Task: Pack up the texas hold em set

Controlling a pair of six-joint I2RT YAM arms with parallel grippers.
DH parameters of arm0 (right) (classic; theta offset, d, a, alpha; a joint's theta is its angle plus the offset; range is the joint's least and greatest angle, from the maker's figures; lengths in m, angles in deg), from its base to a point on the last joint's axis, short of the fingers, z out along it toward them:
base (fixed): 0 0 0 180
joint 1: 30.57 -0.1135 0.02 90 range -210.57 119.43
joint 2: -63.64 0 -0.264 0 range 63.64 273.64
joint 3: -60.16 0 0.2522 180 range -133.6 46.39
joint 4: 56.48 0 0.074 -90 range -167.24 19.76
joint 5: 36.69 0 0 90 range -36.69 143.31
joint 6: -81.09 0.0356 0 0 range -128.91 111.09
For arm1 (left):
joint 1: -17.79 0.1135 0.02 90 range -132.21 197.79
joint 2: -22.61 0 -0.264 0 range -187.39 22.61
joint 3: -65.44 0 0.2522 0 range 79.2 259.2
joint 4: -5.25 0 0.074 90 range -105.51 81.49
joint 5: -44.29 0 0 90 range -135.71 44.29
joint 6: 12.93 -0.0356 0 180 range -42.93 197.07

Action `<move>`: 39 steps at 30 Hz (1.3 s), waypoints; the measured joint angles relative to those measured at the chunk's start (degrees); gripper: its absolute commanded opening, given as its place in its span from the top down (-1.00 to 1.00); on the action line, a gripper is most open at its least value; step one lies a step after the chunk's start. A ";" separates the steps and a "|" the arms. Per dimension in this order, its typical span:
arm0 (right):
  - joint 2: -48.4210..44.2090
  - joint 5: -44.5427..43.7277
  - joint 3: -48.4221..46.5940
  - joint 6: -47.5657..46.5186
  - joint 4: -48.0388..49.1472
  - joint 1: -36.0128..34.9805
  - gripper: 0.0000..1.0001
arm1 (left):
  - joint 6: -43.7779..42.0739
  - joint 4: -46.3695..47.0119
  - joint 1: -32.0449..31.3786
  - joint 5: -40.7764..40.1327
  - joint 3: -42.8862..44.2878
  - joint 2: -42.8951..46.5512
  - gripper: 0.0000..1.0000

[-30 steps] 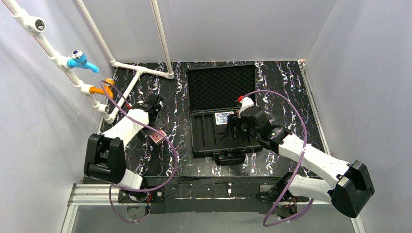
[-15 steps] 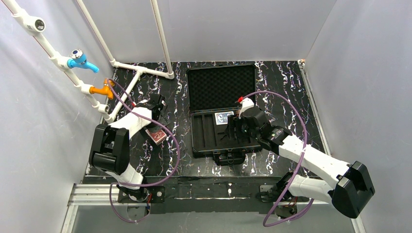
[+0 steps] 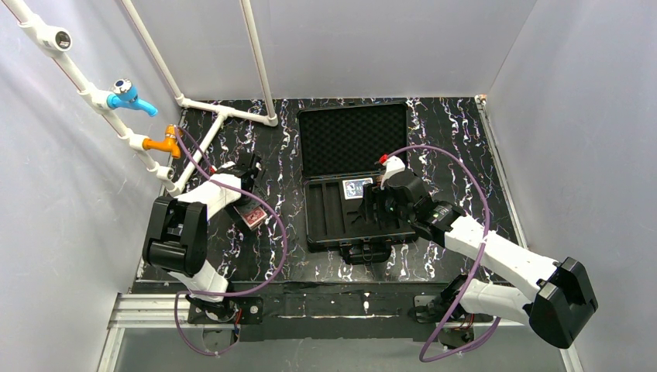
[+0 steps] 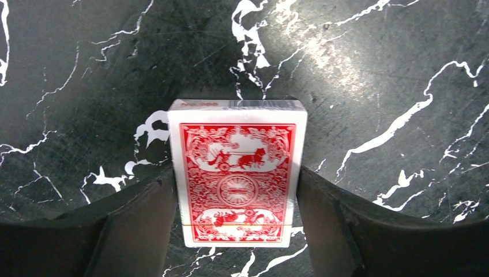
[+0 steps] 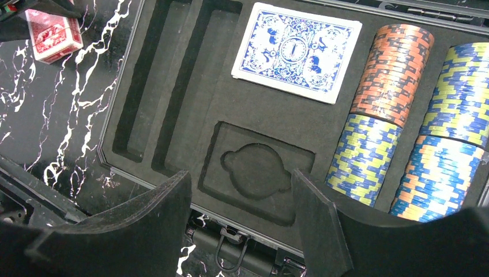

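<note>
Left gripper (image 4: 235,199) straddles the red deck (image 4: 236,167), which lies flat on the tabletop (image 3: 287,155) just left of the briefcase (image 3: 319,217). Its fingers (image 4: 144,225) meet the deck's long sides, though I cannot tell whether they press it. The right gripper (image 5: 239,182) hangs spread, holding nothing, above the briefcase's near rim. Inside the briefcase, the blue deck (image 5: 297,52) lies back up, with chip rolls (image 5: 392,75) slotted to its right; the foam lid (image 3: 352,139) stands open on the far side. The tabletop is black, scuffed, and veined with white like marble. Pale grey walls (image 3: 372,46) close it in. Left of the briefcase, white pipes (image 3: 259,62) carry a blue tap (image 3: 128,97) and an orange tap (image 3: 163,145).
</note>
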 measured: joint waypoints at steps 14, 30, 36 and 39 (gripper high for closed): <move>0.02 -0.09 0.00 0.02 -0.07 0.00 -0.44 | -7.56 2.86 0.28 2.23 -0.28 0.11 0.99; -1.38 -0.20 0.00 0.04 -0.28 0.00 -0.44 | -18.93 -0.72 -0.50 2.71 -0.70 9.77 1.00; -1.66 -0.22 0.00 0.07 -0.90 0.00 -0.44 | -22.18 -0.70 -0.50 3.08 -0.35 14.53 1.00; -1.95 -0.28 0.00 0.07 -1.31 0.00 -0.44 | -24.33 -0.39 -0.50 3.06 0.66 16.85 1.00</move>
